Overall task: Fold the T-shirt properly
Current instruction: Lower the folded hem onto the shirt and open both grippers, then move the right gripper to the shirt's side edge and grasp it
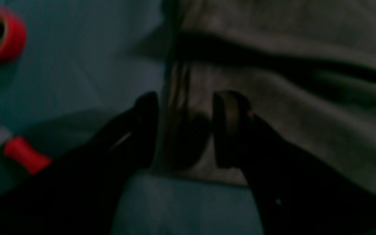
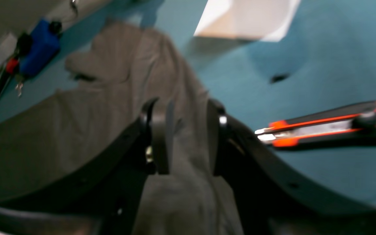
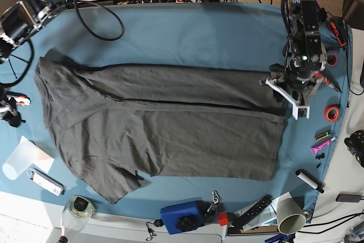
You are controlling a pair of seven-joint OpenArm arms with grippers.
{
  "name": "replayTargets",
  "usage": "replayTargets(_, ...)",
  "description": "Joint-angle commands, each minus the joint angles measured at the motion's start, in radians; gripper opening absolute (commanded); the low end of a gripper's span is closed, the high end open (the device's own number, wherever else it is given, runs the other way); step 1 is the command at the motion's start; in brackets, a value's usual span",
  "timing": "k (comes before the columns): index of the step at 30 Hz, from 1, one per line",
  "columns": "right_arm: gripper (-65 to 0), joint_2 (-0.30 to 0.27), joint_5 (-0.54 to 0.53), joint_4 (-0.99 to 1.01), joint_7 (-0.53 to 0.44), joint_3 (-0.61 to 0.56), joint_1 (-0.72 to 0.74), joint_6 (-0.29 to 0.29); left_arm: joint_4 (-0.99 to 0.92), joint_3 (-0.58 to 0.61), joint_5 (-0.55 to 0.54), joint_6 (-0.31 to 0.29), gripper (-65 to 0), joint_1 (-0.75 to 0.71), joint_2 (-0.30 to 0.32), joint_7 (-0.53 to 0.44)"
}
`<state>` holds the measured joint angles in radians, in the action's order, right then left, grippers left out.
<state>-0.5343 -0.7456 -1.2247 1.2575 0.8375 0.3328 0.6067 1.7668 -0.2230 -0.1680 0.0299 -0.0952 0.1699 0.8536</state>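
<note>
We judge the step in hand to be laying down a lengthwise fold: the T-shirt (image 3: 165,135) lies spread across the blue table cloth (image 3: 187,32), its far long edge already turned in towards the middle. To do this well, we should let the cloth go only once the folded edge lies flat and straight, then lift both arms clear upward so nothing drags and rumples the crease. The left gripper (image 1: 184,130) stands spread at the shirt's hem end, its fingers hovering above the edge of the fabric without pinching it, a red tape roll (image 1: 0,34) off to one side. The right gripper (image 2: 184,137) is partly parted at the shoulder end, the grey cloth lying well below its fingers
</note>
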Motion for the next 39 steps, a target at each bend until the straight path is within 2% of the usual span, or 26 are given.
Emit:
replayTargets(1, -46.7, -0.037, -0.024, -0.019, -0.011, 0.002, 0.021, 0.006, 0.021, -0.003, 0.001, 0.002, -35.0, 0.01, 0.008, -0.025)
replayTargets(9, -46.7, -0.079, -0.021, -0.019, 0.03, 0.002, 0.016, 0.006, 0.018, -0.003, 0.0, 0.0, -35.1, 0.003, 0.007, -0.039)
replayTargets(24, -46.7, -0.081, -0.02, -0.019, 0.048, 0.002, 0.016, 0.006, 0.015, -0.003, 0.001, 0.002, -35.1, -0.005, 0.008, -0.042)
replayTargets(32, -46.7, -0.081, -0.02, -0.019, 0.055, 0.002, 0.016, 0.006, -0.024, -0.003, 0.009, 0.099, -35.1, -0.016, 0.0, -0.038)
replayTargets(37, -46.7, -0.081, -0.021, -0.019, 0.058, 0.002, 0.016, 0.006, -0.025, -0.003, -0.021, 0.109, -35.2, -0.022, -0.01, -0.016)
replayTargets(39, -46.7, -0.081, -0.021, -0.019, 0.06, 0.002, 0.016, 0.006, -0.025, -0.003, -0.034, 0.114, -37.5, -0.022, -0.019, -0.012)
